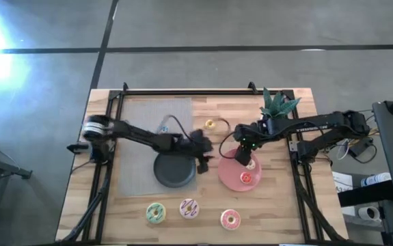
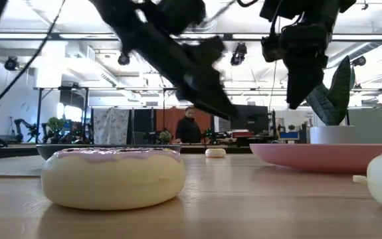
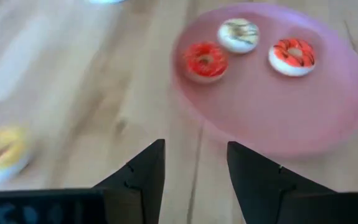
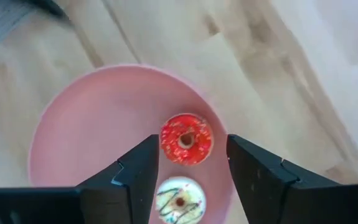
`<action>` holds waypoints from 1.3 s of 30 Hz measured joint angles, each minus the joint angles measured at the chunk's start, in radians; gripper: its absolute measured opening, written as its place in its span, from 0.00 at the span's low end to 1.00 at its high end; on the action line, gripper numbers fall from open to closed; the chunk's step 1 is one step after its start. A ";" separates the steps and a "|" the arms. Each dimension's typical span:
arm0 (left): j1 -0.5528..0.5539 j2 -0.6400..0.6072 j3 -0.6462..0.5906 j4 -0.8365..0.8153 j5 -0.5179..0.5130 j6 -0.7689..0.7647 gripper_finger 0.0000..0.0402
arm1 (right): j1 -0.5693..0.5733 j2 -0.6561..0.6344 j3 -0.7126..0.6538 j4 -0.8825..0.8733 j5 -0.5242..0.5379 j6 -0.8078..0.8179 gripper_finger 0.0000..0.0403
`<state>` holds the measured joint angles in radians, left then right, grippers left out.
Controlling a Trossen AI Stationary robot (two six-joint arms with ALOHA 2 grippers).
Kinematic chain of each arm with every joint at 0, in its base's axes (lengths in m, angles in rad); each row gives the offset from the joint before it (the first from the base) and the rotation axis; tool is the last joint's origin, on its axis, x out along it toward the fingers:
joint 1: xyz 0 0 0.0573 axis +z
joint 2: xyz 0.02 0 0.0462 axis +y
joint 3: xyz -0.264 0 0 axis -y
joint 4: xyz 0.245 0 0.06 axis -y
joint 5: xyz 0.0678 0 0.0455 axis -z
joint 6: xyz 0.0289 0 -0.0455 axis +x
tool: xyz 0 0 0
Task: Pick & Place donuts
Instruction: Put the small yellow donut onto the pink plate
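Three large donuts lie flat near the table's near edge: green (image 1: pixel 156 213), white with dark streaks (image 1: pixel 189 208), pink (image 1: pixel 230 219). The pink plate (image 1: pixel 232 179) holds tiny donuts: a red one (image 4: pixel 186 138), a white streaked one (image 4: pixel 180 199) and a red streaked one (image 3: pixel 292 56). A tiny yellow donut (image 1: pixel 210 124) lies toward the far edge. My right gripper (image 4: pixel 191 149) hangs open above the plate, over the red donut, well clear of it in the low view (image 2: pixel 297 83). My left gripper (image 3: pixel 194 165) is open, in the air between the black plate (image 1: pixel 174 171) and the pink plate.
A grey mat (image 1: pixel 145 147) covers the table's left part, with the black plate on its near edge. A potted plant (image 1: pixel 278 106) stands at the far right. Black frame rails (image 1: pixel 182 92) run along the table's sides. A person (image 2: pixel 189 126) stands in the room beyond.
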<state>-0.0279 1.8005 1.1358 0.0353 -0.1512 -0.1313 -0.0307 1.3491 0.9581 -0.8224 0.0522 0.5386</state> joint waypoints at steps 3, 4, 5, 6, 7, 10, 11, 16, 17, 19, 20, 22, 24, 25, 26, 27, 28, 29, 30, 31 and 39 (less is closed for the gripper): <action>0.039 -0.157 -0.091 0.012 0.003 -0.051 0.37 | -0.002 -0.015 0.002 0.007 0.010 0.021 0.45; 0.064 -0.194 -0.118 0.024 0.010 -0.064 0.37 | -0.002 -0.014 0.002 0.011 0.011 0.031 0.45; 0.101 -0.212 -0.138 0.026 0.025 -0.079 0.37 | -0.002 -0.014 0.001 0.017 0.011 0.039 0.45; 0.146 -0.215 -0.147 0.022 0.058 -0.099 0.37 | -0.002 -0.014 0.000 0.018 0.012 0.042 0.45; 0.200 -0.211 -0.150 0.010 0.097 -0.131 0.37 | -0.002 -0.009 -0.001 0.024 0.012 0.043 0.45; 0.364 -0.162 -0.146 -0.006 0.255 -0.257 0.37 | -0.002 0.001 -0.003 0.046 0.018 0.052 0.45; 0.409 -0.142 -0.131 0.005 0.301 -0.294 0.37 | -0.002 0.005 -0.004 0.051 0.019 0.056 0.45; 0.507 -0.016 -0.003 -0.064 0.363 -0.334 0.37 | -0.005 0.027 -0.003 0.073 0.020 0.069 0.45; 0.510 0.016 0.042 -0.104 0.364 -0.330 0.37 | -0.005 0.029 -0.003 0.077 0.020 0.075 0.45; 0.507 0.079 0.148 -0.197 0.360 -0.291 0.37 | -0.005 0.030 -0.005 0.074 0.020 0.087 0.45; 0.504 0.109 0.202 -0.283 0.351 -0.269 0.37 | -0.005 0.029 -0.006 0.078 0.020 0.092 0.45; 0.501 0.180 0.312 -0.427 0.310 -0.225 0.37 | -0.005 0.027 -0.009 0.076 0.020 0.096 0.45; 0.502 0.246 0.398 -0.557 0.298 -0.193 0.37 | -0.005 0.022 -0.010 0.074 0.022 0.099 0.45; 0.502 0.275 0.434 -0.592 0.299 -0.177 0.37 | -0.005 0.020 -0.010 0.077 0.026 0.099 0.45; 0.504 0.298 0.468 -0.602 0.302 -0.163 0.37 | -0.005 0.019 -0.010 0.073 0.027 0.102 0.45; 0.504 0.313 0.492 -0.611 0.307 -0.153 0.37 | -0.005 0.019 -0.011 0.071 0.028 0.105 0.45; 0.503 0.326 0.511 -0.619 0.316 -0.152 0.37 | -0.005 0.019 -0.011 0.073 0.028 0.105 0.45; 0.501 0.337 0.531 -0.616 0.327 -0.154 0.37 | -0.005 0.019 -0.011 0.073 0.030 0.105 0.45; 0.500 0.345 0.545 -0.610 0.348 -0.157 0.37 | -0.005 0.019 -0.012 0.073 0.030 0.106 0.45; 0.498 0.351 0.551 -0.614 0.372 -0.159 0.37 | -0.005 0.019 -0.012 0.073 0.030 0.106 0.45; 0.495 0.345 0.545 -0.601 0.367 -0.151 0.37 | -0.005 0.019 -0.015 0.074 0.038 0.101 0.45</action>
<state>0.4675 2.1455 1.6808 -0.5654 0.2161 -0.2820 -0.0353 1.3682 0.9435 -0.7485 0.0900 0.6394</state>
